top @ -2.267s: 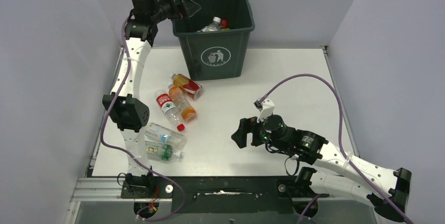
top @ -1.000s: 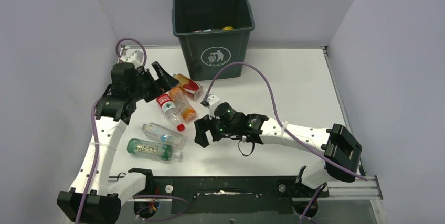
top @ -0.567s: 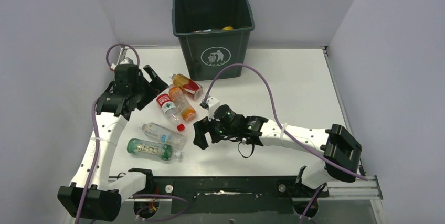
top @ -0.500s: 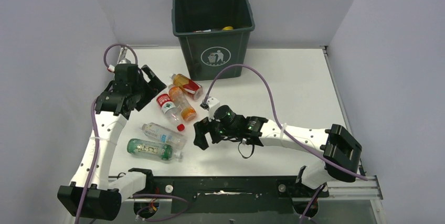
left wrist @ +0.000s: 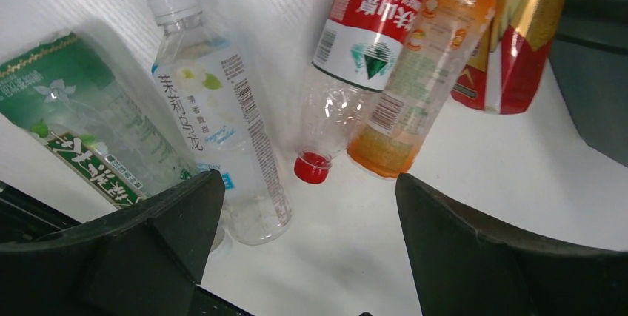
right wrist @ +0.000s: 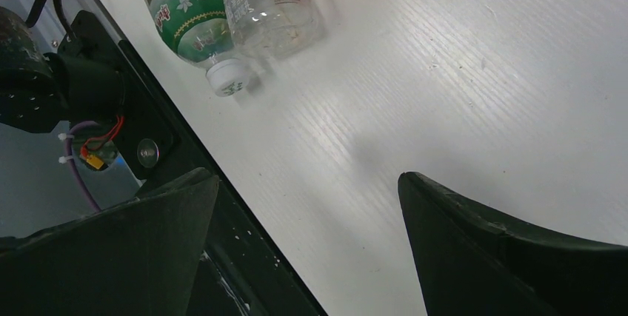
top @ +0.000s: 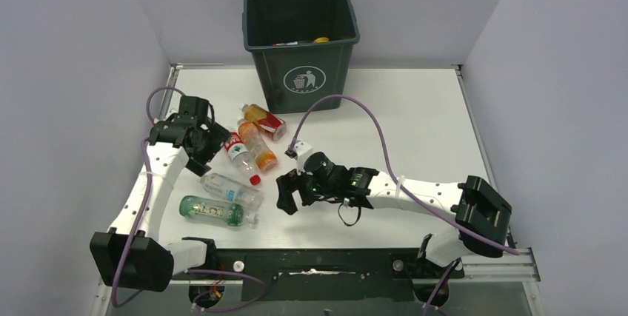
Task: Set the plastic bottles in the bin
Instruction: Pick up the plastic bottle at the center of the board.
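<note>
gaping wide, both jaws hang empty near bottles (top: 231,189).

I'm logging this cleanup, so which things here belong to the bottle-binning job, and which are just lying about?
Job: bin; red-label bottle; orange bottle; red-and-gold bottle; clear white-capped bottle; green-label bottle.
Just there: purple cable; table.
</note>
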`<state>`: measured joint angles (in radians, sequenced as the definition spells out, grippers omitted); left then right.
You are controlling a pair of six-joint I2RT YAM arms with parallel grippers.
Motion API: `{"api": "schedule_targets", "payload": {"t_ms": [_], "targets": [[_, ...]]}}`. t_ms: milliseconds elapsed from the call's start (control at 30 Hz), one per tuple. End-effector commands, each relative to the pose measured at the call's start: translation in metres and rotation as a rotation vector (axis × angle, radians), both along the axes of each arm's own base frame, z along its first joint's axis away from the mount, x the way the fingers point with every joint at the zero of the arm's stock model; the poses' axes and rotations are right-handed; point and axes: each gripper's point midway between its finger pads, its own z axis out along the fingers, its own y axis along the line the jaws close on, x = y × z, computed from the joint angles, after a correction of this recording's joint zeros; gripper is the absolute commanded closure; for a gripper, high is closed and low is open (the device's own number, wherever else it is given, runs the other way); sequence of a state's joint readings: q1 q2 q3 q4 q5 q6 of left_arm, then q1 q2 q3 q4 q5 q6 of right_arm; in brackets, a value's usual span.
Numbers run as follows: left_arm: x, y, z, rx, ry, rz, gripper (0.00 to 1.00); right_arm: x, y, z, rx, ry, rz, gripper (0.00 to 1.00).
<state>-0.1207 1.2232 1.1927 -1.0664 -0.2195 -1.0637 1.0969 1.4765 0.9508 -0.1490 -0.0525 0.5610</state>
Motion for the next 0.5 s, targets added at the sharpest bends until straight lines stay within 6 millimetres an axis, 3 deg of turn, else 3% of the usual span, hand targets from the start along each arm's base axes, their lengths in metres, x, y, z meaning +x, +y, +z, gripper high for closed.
{"api": "schedule_targets", "payload": {"t_ms": [0,200,467], "targets": [[-0.01,0.0,-0.02,-0.052,0.023,0.11,0.13,0.002,0.009,0.03,0.107,-0.044,-0.003,0.02],[-0.021,-0.011,-0.062,-0.117,0.114,0.135,0.12,0.001,0.006,0.03,0.107,-0.045,-0.009,0.01],[-0.029,-0.008,-0.083,-0.115,0.159,0.194,0.11,-0.001,0.003,0.026,0.106,-0.036,-0.015,0.01]]}}
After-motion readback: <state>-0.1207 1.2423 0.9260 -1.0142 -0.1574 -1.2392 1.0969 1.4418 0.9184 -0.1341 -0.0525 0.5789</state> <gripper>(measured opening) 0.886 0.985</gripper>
